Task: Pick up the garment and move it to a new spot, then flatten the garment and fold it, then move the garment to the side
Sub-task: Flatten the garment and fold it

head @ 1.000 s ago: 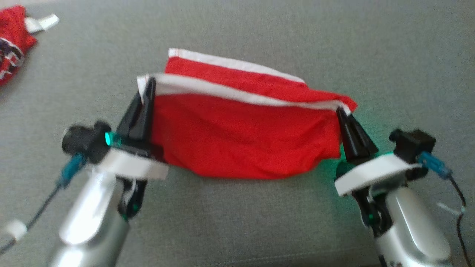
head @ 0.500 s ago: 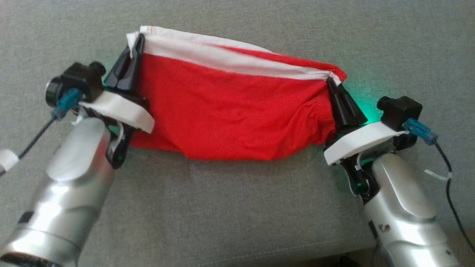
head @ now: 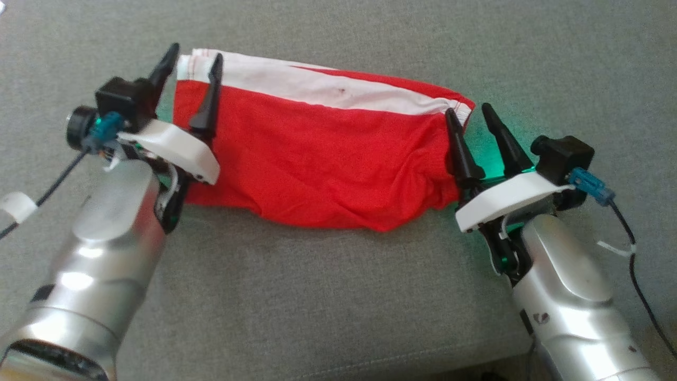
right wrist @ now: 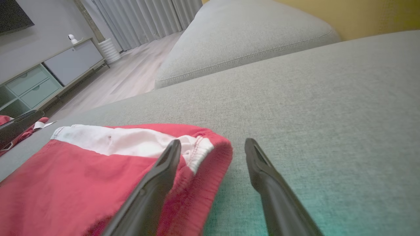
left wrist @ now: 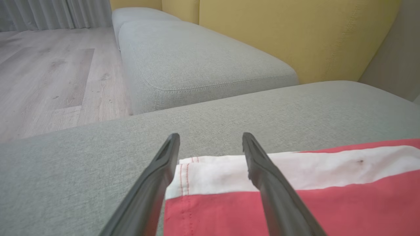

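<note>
A red garment (head: 328,159) with a white band along its upper edge is lying spread across the grey sofa cushion (head: 338,307), running from the upper left to the centre right of the head view. At its upper-left corner the left gripper (head: 195,53) is standing wide open, one finger over the white band and the other just off the cloth's edge. At the right end the right gripper (head: 467,109) is gaping just as wide, its inner finger over the red hem and its outer finger over bare cushion. Neither is holding anything.
</note>
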